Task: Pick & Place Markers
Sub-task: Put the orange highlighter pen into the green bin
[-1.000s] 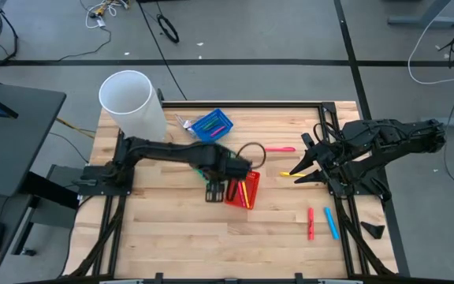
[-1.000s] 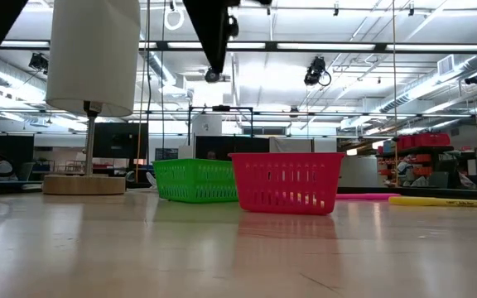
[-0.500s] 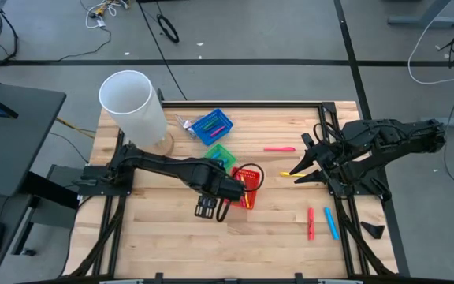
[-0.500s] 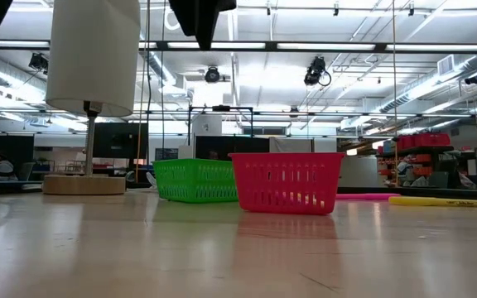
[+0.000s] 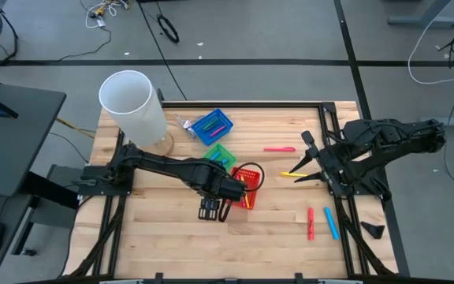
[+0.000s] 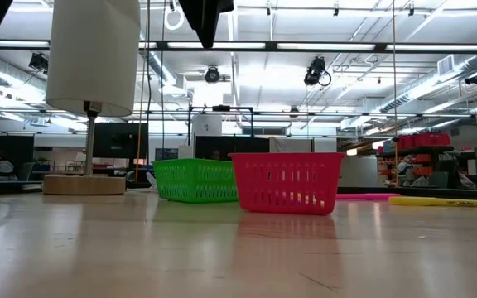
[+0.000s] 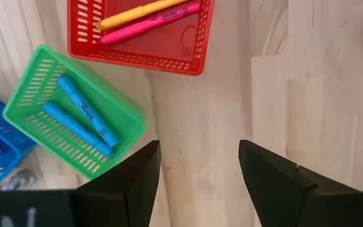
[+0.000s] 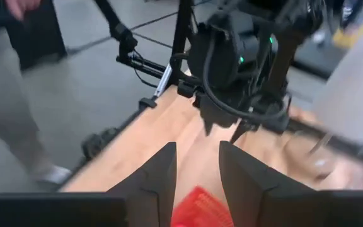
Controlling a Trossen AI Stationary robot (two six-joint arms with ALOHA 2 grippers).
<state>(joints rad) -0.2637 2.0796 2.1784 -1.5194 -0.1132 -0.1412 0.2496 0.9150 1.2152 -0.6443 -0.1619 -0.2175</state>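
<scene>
Our left hand (image 5: 209, 210) hangs open over bare table (image 5: 156, 229), at about seven o'clock from the red basket (image 5: 245, 188). That basket holds a yellow marker (image 7: 142, 12) and a pink marker (image 7: 150, 23). Two blue markers (image 7: 80, 118) lie in the green basket (image 5: 221, 155). Farther right, loose markers (image 5: 321, 222) lie on the wood. Our right hand (image 5: 301, 165) waits open at the table's three o'clock edge, just beside a yellow one (image 5: 292, 173).

We are seeing yellow (image 7: 142, 12) and pink (image 7: 150, 23) markers lying in the red basket (image 7: 188, 63), two blue markers (image 7: 84, 113) in the green basket (image 7: 30, 82), others lying loose on the table (image 5: 274, 221).
</scene>
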